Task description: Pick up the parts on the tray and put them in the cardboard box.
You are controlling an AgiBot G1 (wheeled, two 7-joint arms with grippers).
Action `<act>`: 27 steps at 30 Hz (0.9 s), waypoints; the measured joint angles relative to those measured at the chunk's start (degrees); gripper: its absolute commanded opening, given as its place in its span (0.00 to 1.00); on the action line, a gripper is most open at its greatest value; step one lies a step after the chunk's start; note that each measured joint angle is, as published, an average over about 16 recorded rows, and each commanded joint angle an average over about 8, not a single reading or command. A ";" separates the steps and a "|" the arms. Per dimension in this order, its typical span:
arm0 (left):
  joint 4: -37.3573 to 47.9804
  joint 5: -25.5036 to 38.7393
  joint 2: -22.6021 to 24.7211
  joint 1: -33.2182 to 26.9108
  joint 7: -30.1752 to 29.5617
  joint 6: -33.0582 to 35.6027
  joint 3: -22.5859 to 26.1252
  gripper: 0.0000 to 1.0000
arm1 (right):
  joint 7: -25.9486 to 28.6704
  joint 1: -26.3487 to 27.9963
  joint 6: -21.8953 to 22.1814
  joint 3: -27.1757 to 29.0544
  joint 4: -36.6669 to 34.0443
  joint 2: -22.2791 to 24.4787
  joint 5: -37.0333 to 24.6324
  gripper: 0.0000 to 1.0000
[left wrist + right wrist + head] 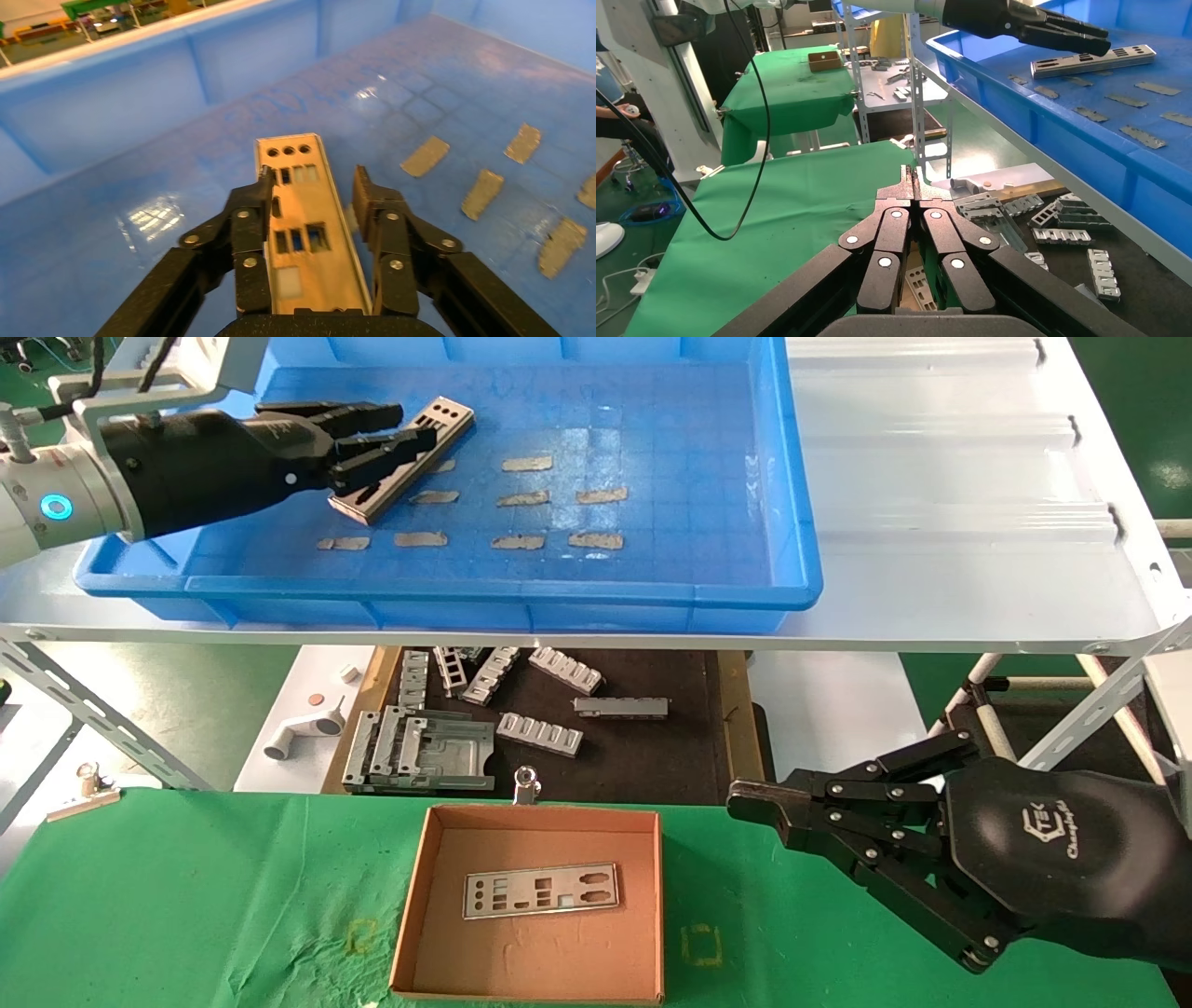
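A silver-grey plate [449,415] lies aslant in the far-left part of the blue tray [484,590]. My left gripper [419,424] is open and straddles this plate. In the left wrist view the plate [303,210] runs between the fingers; one finger [261,193] touches its edge and the other [365,196] stands a little off it. A second plate [542,891] lies flat in the cardboard box [521,963] on the green table. My right gripper [745,800] is shut and empty, hovering right of the box; it also shows in the right wrist view [914,175].
Several tan tape strips [526,464] dot the tray floor. The tray stands on a white shelf [931,477]. Below it, a dark mat [652,747] holds ribbed grey brackets [540,733]. A metal clip [526,784] sits behind the box. Green cloth [186,896] covers the table.
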 measured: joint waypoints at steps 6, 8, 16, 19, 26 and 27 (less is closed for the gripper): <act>0.21 -0.31 0.01 0.07 0.04 -0.83 -0.22 0.78 | 0.00 0.00 0.00 0.00 0.00 0.00 0.00 0.00; 0.29 -0.32 0.02 0.10 -0.04 -1.02 -0.23 0.68 | 0.00 0.00 0.00 0.00 0.00 0.00 0.00 0.00; 0.51 -0.26 0.11 0.33 -0.46 -1.49 -0.18 0.86 | 0.00 0.00 0.00 0.00 0.00 0.00 0.00 0.00; 0.49 -0.29 0.14 0.45 -0.54 -1.49 -0.20 0.60 | 0.00 0.00 0.00 0.00 0.00 0.00 0.00 0.00; 0.45 -0.49 0.19 0.71 -0.73 -1.46 -0.35 0.04 | 0.00 0.00 0.00 0.00 0.00 0.00 0.00 0.00; 0.44 -0.52 0.20 0.74 -0.75 -1.46 -0.37 0.01 | 0.00 0.00 0.00 0.00 0.00 0.00 0.00 0.00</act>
